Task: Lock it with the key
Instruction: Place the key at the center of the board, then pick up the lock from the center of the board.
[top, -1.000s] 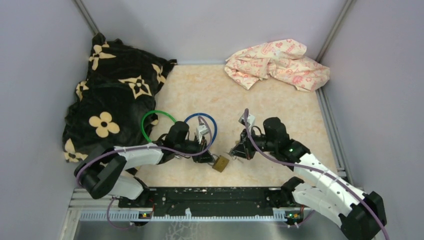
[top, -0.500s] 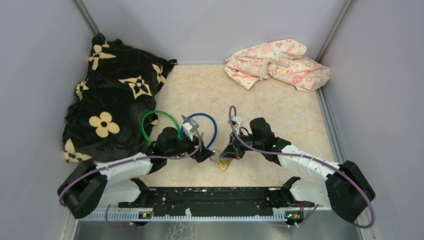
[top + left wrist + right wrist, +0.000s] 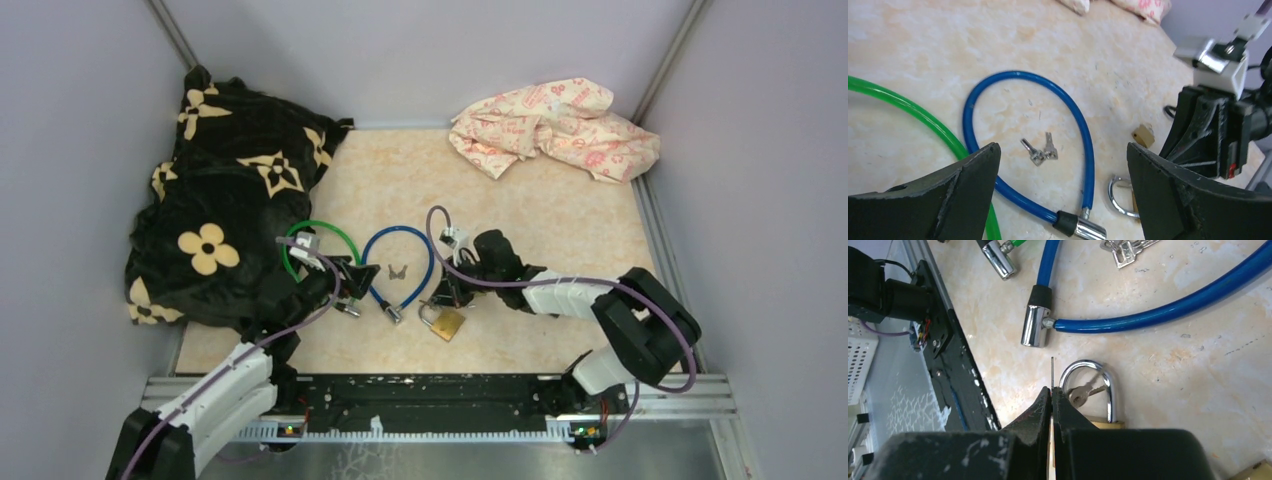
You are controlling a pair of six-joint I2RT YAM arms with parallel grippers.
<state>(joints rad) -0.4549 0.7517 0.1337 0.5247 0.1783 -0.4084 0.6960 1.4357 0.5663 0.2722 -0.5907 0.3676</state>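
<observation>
1. The brass padlock with a steel shackle lies flat on the marbled beige counter, near the front edge and just right of the blue cable lock's chrome end. Its shackle looks raised out of the body, so by my reading the locking is not done.
2. The right tool is pinched shut just beside the shackle, with a thin metal blade poking out between its fingers. This is probably a key seen edge-on, though I cannot confirm it. A small silver key lies inside the shackle's arch.
3. A low, close approach suits a small keyhole. The keyhole itself is hidden under the tool.
4. The left tool hangs spread wide and holds nothing. It sits at the left edge of the blue cable lock, to the left of a pair of loose silver keys inside that loop, apart from the padlock. This likely leaves room for the right arm.
5. With nothing bracing the padlock, it may skid or turn when pushed, so steadying it looks sensible.
6. A green cable loop, a black flower-print cloth and a crumpled pink-print cloth lie well clear.
</observation>
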